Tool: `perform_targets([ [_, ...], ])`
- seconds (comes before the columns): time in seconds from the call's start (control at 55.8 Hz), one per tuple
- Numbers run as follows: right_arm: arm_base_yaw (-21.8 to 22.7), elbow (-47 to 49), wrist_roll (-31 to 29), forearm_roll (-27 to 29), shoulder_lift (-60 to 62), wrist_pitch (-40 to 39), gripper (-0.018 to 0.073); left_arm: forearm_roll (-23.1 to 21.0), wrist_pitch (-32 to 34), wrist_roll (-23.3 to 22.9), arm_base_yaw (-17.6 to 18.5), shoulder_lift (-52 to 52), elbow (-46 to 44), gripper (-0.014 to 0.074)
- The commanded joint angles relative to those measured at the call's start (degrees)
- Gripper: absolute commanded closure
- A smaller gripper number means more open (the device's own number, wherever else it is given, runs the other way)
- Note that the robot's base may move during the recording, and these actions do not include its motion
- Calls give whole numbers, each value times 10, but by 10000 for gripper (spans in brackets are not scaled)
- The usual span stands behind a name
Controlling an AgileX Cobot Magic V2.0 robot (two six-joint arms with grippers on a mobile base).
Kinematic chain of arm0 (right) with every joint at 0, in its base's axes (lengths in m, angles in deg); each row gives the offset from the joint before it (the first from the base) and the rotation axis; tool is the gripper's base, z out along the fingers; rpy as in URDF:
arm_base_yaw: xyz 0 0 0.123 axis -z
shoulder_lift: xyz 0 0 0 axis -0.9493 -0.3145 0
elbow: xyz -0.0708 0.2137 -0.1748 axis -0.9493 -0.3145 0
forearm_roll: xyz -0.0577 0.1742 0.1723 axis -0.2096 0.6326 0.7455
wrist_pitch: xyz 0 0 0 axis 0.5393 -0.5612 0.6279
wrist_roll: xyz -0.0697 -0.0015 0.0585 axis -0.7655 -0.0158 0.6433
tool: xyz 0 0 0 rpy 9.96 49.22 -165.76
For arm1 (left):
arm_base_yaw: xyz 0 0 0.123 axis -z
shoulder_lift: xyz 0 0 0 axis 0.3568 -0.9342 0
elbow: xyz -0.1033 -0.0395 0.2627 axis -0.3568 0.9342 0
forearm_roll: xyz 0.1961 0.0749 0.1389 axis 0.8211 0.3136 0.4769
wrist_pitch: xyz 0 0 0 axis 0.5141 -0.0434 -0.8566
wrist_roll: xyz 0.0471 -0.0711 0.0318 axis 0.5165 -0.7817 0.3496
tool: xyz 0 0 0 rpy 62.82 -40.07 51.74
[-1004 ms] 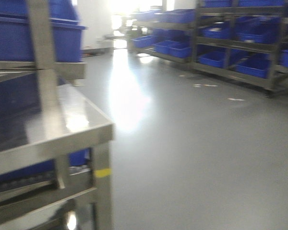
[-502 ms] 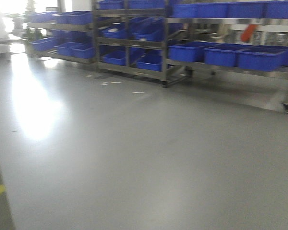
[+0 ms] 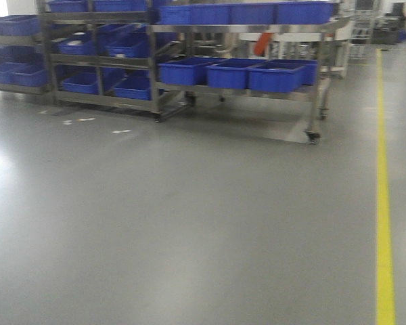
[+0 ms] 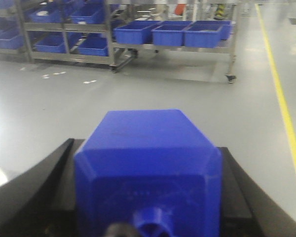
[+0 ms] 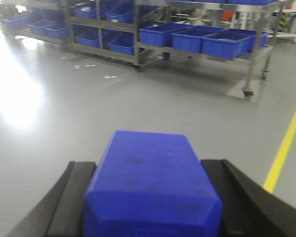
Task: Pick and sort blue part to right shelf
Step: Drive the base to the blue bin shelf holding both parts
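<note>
Far over on the left, steel racks (image 3: 46, 61) loaded with blue bins (image 3: 81, 82) line the back of the grey floor (image 3: 189, 223). Just beside them stands the right shelf (image 3: 243, 28) on castors (image 3: 313, 137), with three more bins in a row on its lower level and others along the top. Something orange (image 3: 260, 44) shows behind it. A yellow line (image 3: 384, 203) runs down the floor near its right edge.

The left pincer (image 4: 145, 148) is pinching a blue part (image 4: 148, 173). Its black fingers (image 4: 39, 192) sit against both sides, and the round cap (image 4: 150, 222) points toward the wrist camera. The right pincer (image 5: 148, 165) grips a second blue part (image 5: 148, 190) the same way, with the cap out of sight. Both parts hang over open floor, well apart from the shelf.
</note>
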Motion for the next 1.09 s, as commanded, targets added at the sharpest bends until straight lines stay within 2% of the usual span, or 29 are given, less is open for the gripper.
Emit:
perform_targets([
  [0.0,1,15,-6,-16,2,-52,361,3,53,-5,0,-14,-15,262],
  [1.075,1,15,-6,-16,2,-52,361,3,53,-5,0,-14,-15,262],
])
